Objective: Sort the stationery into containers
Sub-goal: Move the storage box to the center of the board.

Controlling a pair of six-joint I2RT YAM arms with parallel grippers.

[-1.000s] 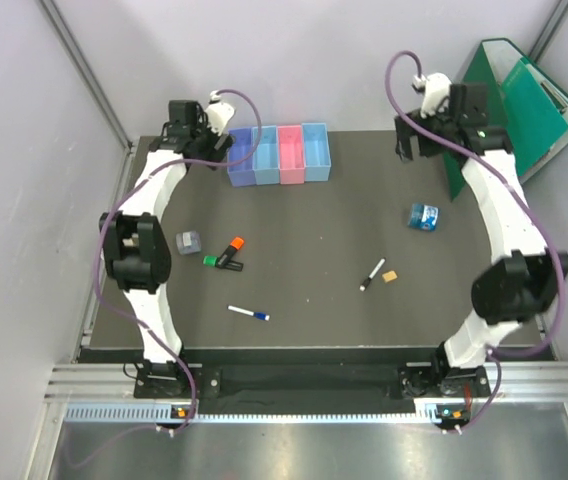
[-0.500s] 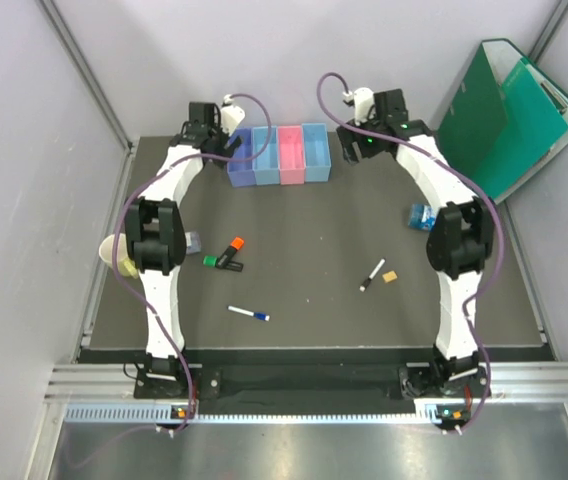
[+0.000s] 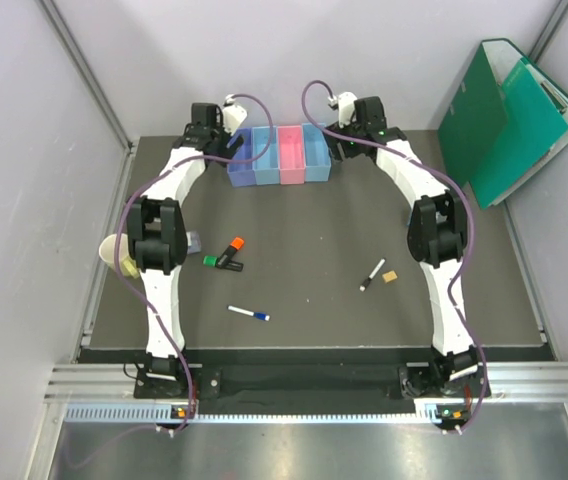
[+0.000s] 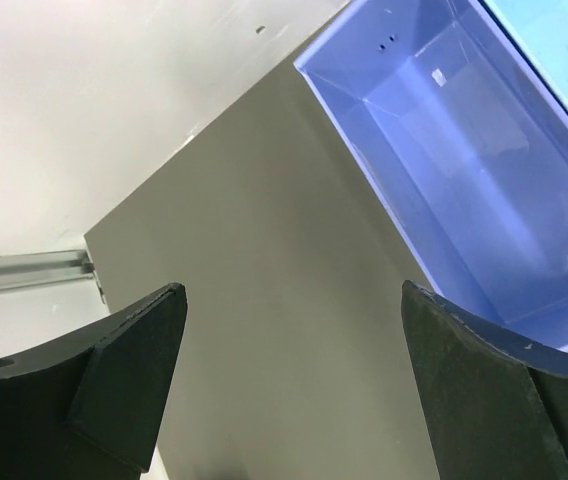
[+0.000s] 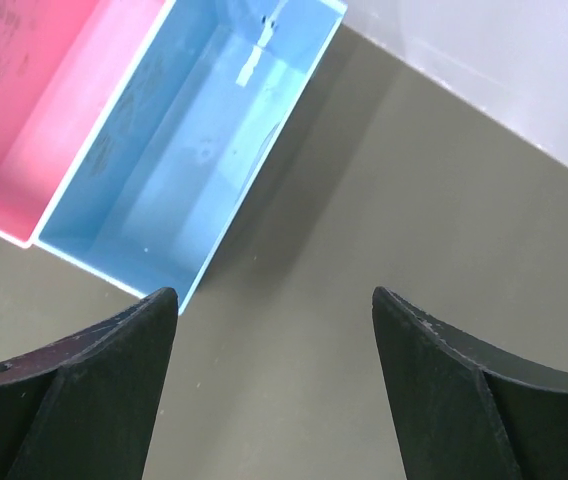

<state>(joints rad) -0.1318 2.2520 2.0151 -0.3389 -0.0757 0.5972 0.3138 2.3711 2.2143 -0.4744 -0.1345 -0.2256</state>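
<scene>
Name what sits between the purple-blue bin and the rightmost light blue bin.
A light blue plastic bin and a pink plastic bin, per the top external view.

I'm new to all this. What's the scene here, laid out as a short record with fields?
Containers: four bins joined in a row, far side of table, nothing seen inside
Left gripper: open, empty, beside purple-blue bin
Right gripper: open, empty, beside end light blue bin
Loose on table: orange highlighter, green highlighter, pen, marker, eraser
</scene>
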